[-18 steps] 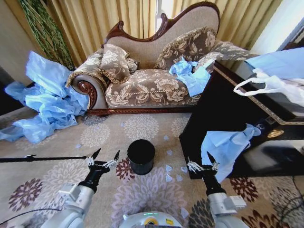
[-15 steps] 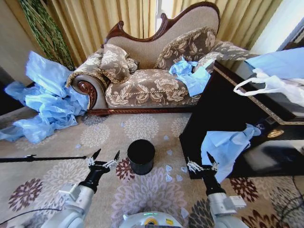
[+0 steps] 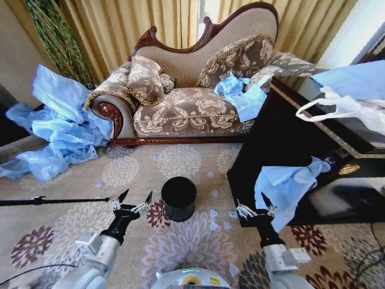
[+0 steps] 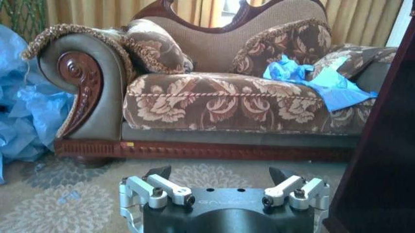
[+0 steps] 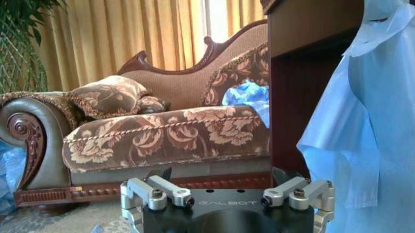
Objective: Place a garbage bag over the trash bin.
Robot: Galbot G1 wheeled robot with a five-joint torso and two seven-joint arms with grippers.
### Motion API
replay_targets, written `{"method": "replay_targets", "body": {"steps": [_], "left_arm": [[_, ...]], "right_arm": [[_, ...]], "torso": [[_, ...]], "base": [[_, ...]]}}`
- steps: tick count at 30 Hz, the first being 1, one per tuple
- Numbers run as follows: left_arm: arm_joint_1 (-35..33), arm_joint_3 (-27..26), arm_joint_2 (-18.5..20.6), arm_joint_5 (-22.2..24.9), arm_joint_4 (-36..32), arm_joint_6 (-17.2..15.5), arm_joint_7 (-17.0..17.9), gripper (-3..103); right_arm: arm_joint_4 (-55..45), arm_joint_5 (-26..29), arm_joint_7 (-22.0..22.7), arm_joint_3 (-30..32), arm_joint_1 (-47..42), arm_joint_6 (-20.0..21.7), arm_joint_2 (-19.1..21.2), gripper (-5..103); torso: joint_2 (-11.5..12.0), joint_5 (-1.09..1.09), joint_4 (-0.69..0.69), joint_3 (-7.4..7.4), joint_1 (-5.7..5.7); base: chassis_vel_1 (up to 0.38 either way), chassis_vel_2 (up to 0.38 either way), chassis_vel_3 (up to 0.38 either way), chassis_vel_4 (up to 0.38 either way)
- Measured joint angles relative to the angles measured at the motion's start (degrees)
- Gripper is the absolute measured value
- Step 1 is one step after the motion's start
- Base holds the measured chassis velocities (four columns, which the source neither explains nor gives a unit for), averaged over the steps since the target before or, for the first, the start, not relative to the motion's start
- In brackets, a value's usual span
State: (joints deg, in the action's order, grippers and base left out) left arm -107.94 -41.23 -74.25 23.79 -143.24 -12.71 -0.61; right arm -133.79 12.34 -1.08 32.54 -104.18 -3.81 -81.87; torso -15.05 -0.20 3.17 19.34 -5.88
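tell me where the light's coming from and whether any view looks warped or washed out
Head view: daylight comes through the curtain gap behind the sofa, blown out white; wide-angle bending curves the black table edge. Right wrist view: the window strip glares, and the hanging garbage bag glows translucent. Left wrist view: even, softer light on the sofa.

Floral chaise longue [image 3: 192,90], patterned rug [image 3: 120,171]

Thin crinkly plastic garbage bag [image 3: 287,183], smooth black trash bin [image 3: 178,198], glossy dark wood table [image 3: 283,141].
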Motion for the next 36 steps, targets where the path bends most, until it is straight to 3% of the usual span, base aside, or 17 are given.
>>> {"method": "replay_targets", "body": {"steps": [15,20,21,24,25,28,29,30,32,36], "left_arm": [[0.4,0.3,0.5,2.6,0.0,-0.4,1.0,100],[2.0,1.2,2.8,8.4,0.0,-0.5,1.2,100],[2.7,1.6,3.8,10.9,0.0,-0.6,1.2,100],[7.3,3.2,9.8,25.2,0.0,-2.2,2.7,100],[7.3,3.2,9.8,25.2,0.0,-2.2,2.7,100],[14.1,6.0,18.2,43.4,0.0,-3.8,6.0,100],[15.6,6.9,19.7,46.7,0.0,-3.9,6.4,100],[15.6,6.9,19.7,46.7,0.0,-3.9,6.4,100],[20.8,11.5,23.6,54.0,0.0,-4.1,6.8,100],[25.3,17.8,24.9,58.1,1.0,-4.1,7.1,100]], "right_arm": [[0.0,-0.1,0.0,0.0,0.0,-0.1,0.0,100],[0.4,-0.1,0.0,0.0,0.0,-0.1,0.2,100],[0.7,-0.1,0.1,-0.1,0.0,-0.1,0.4,100],[2.5,0.1,0.3,-0.3,0.2,-0.2,1.8,100],[2.5,0.1,0.3,-0.3,0.2,-0.2,1.8,100],[5.0,0.6,0.5,-0.5,1.1,-0.6,3.4,100],[5.5,0.9,0.6,-0.6,1.6,-0.8,3.8,100],[5.5,0.9,0.6,-0.6,1.6,-0.8,3.8,100],[7.4,2.3,1.6,-0.9,3.7,-1.3,5.5,100],[8.6,4.4,2.5,-1.2,6.2,-0.6,8.7,100]], "torso": [[0.0,0.00,0.00,0.00,0.00],[0.0,0.00,-0.01,0.00,0.00],[0.0,0.00,0.00,0.00,0.00],[0.0,-0.01,0.00,0.00,0.00],[0.0,-0.01,0.00,0.00,0.00],[0.0,0.01,0.02,0.00,0.00],[0.0,0.00,0.03,0.00,0.00],[0.0,0.00,0.03,0.00,0.00],[0.0,0.01,0.01,0.00,0.00],[0.0,0.00,-0.01,0.01,0.00]], "base": [[0.000,0.000,0.000,0.000],[0.000,0.000,0.000,0.000],[0.000,0.000,0.000,0.000],[0.000,0.000,0.000,0.000],[0.000,0.000,0.000,0.000],[0.000,0.000,0.000,0.000],[0.000,0.000,0.000,0.000],[0.000,0.000,0.000,0.000],[0.000,0.000,0.000,0.000],[0.000,0.000,0.000,0.000]]}}
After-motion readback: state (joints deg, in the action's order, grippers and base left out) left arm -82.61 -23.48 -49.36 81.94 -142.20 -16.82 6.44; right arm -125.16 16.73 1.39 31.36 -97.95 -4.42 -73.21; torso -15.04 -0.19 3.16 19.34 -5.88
